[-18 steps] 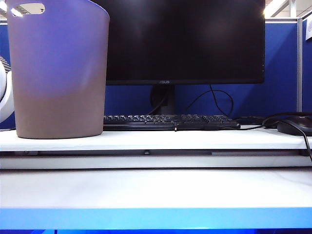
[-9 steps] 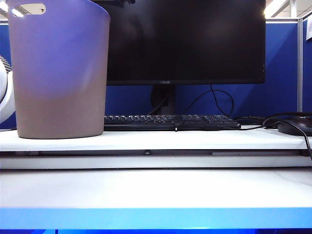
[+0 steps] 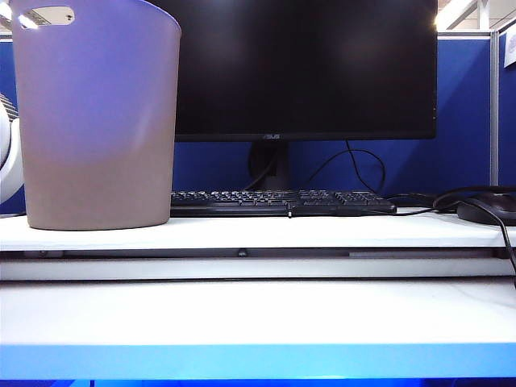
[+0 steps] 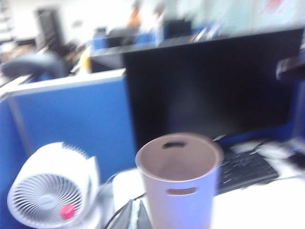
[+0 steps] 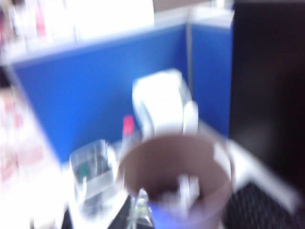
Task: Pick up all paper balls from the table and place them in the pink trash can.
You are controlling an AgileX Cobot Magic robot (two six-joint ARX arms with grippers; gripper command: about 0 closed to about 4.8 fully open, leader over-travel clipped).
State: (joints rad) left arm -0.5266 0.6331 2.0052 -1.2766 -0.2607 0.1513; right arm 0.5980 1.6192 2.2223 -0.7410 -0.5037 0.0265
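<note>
Exterior view: the pink trash can (image 3: 95, 121) stands at the left on the white table (image 3: 258, 318), beside the monitor (image 3: 306, 68) and keyboard (image 3: 282, 201). Left wrist view: the left gripper (image 4: 135, 214), jaws closed and empty, hangs near the can's rim, a white fan (image 4: 47, 193) alongside. Right wrist view, blurred: the right gripper (image 5: 140, 212), closed, hovers over the can's mouth; something pale lies inside

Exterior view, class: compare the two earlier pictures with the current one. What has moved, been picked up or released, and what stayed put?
A gripper tip at the top edge has left the view; the pink trash can, the table, monitor and keyboard all stand as before, and no paper ball or gripper shows in this view.
</note>
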